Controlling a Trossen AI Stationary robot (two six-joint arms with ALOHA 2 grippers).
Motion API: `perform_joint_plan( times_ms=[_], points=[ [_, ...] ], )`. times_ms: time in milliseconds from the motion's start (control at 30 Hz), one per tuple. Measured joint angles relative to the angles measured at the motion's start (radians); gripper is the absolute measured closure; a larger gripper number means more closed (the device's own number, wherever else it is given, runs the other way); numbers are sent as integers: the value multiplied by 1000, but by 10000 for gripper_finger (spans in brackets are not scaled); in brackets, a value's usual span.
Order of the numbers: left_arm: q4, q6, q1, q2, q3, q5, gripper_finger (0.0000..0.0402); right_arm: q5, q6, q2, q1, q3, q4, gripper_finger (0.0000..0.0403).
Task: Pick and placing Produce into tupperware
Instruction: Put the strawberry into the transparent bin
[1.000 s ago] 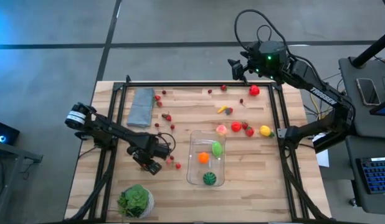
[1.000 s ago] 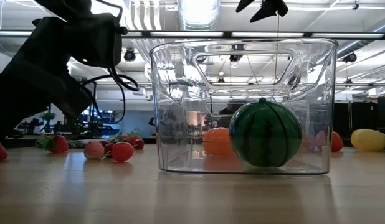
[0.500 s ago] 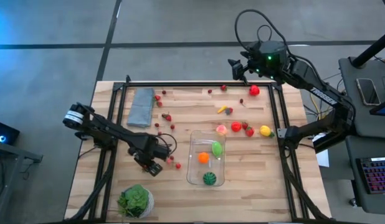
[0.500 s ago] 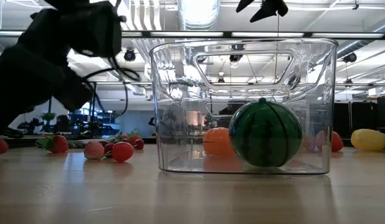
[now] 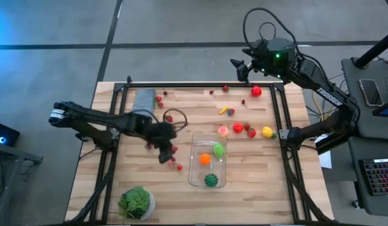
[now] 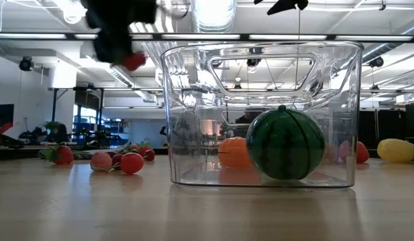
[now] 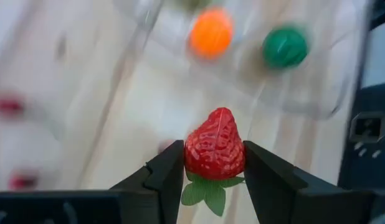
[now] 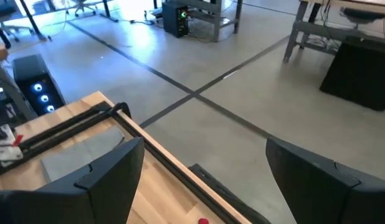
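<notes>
L claw pinching strawberry beside tupperware; R claw spread, over table's far edge.

The pale wooden surface carries a clear tupperware near its middle, a folded grey-blue cloth toward the far left, a potted leafy plant at the near left corner, and scattered produce: small red berries, a yellow piece.
</notes>
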Motion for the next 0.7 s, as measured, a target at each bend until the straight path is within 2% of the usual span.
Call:
perform_joint_plan(
  times_ms=[133,300,500,700],
  points=[
    [182,79,108,39,24,106,265,2,-17,0,-6,9,-18,74],
    [384,144,193,174,58,253,265,4,-16,0,-9,23,-81,74],
    [344,192,212,350,144,293,265,13,24,-3,-13,23,-177,74],
    [312,166,213,401,243,311,252,14,39,-7,-13,23,-236,74]
  ],
)
